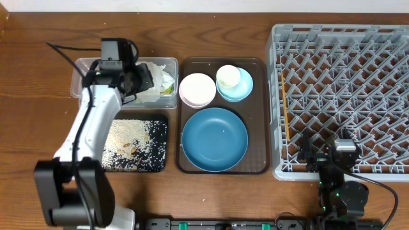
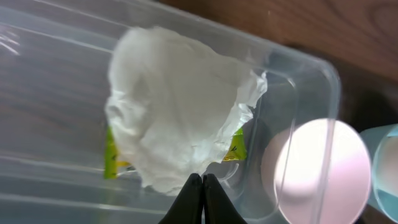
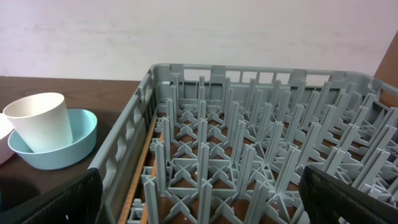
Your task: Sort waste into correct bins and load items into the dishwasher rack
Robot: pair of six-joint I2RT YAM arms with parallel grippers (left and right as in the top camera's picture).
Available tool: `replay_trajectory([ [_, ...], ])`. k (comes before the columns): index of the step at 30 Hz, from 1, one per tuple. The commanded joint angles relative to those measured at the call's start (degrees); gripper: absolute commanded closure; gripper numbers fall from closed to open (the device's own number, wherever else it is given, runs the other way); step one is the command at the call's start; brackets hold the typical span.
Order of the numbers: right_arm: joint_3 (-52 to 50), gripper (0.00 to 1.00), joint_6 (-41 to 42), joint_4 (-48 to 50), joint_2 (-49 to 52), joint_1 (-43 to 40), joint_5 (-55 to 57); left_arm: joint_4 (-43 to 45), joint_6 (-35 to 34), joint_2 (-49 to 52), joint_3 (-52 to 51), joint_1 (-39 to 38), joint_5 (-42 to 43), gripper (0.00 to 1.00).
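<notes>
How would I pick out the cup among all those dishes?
Start at the big grey pegged rack on the right; just left of it lies a brown tray. In the tray's far right corner a small light-blue dish holds the cream cup. It is the only tall, upright piece: the pinkish-white bowl beside it and the dark-blue plate are low and wide.

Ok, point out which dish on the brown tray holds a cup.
The small light-blue dish: the cream cup stands in it. The pinkish-white bowl and dark-blue plate hold nothing.
</notes>
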Motion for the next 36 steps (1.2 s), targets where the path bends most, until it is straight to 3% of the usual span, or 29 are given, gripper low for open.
replay_trajectory([
  [1, -0.1, 0.01, -0.2, -0.2, -0.2, -0.2, -0.2, -0.4, -0.8, 3.4, 1.0, -1.1, 0.7, 0.94],
  [16, -0.1, 0.01, -0.2, -0.2, -0.2, -0.2, -0.2, -7.5, 2.7, -2.6, 3.6, -1.0, -1.5, 0.94],
  [24, -0.1, 0.01, -0.2, -0.2, -0.2, -0.2, -0.2, -1.4, 2.6, -2.6, 3.6, -1.0, -1.5, 0.94],
  [36, -0.1, 0.01, -0.2, -0.2, -0.2, -0.2, -0.2, -5.2, 3.3, 4.3, 3.6, -1.0, -1.6, 0.94],
])
